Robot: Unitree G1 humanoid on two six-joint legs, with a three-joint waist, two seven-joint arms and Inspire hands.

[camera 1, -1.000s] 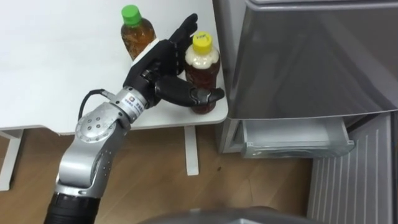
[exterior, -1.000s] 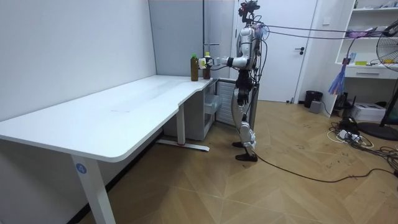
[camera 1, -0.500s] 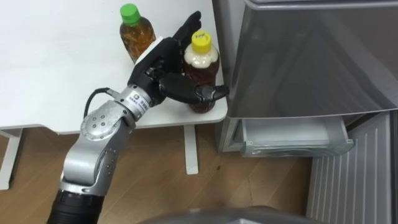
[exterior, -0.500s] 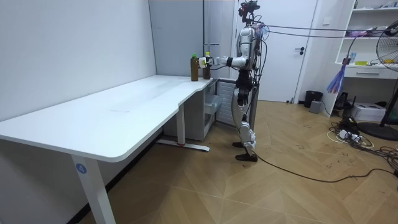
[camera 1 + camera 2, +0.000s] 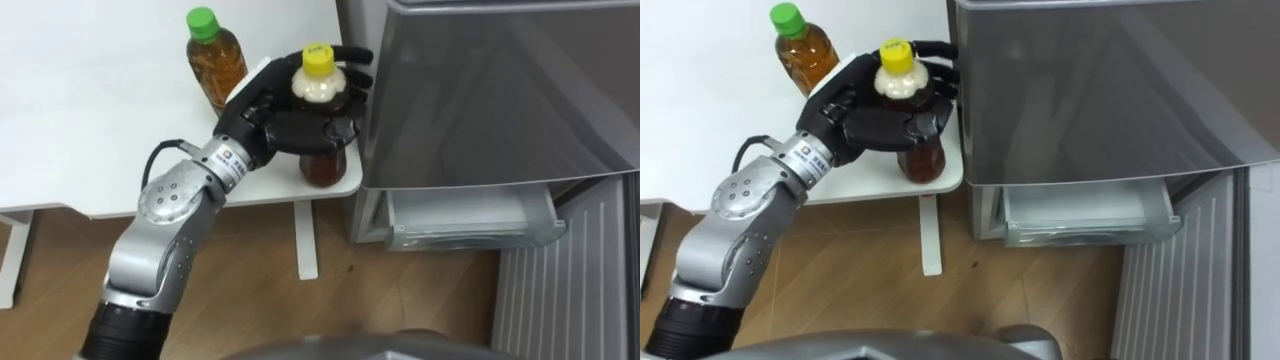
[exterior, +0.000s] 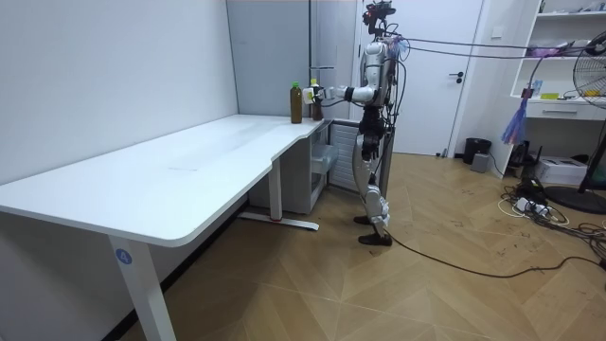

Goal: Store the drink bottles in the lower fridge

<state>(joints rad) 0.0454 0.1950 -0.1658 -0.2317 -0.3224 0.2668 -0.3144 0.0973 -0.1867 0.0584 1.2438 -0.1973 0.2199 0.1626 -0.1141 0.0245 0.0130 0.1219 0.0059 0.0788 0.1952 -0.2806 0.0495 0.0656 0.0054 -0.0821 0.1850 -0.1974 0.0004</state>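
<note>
A yellow-capped bottle of brown drink (image 5: 322,166) stands on the near right corner of the white table (image 5: 90,130), close beside the grey fridge (image 5: 480,90). My left hand (image 5: 268,112) is closing on it, with fingers wrapped round its far side and the thumb across its front. A green-capped bottle of amber drink (image 5: 213,62) stands upright just behind and to the left, apart from the hand. In the room view I stand at the table's far end with my left arm stretched out to the two bottles (image 6: 305,99).
Below the fridge's grey door, a pale lower drawer (image 5: 470,222) stands pulled out, with a ribbed white panel (image 5: 570,290) at its right. Wooden floor (image 5: 330,290) lies under the table's corner, and a white table leg (image 5: 308,240) stands there.
My left hand's fingers, straight beside the yellow-capped bottle before, have curled round it. The bottle still stands on the table corner.
</note>
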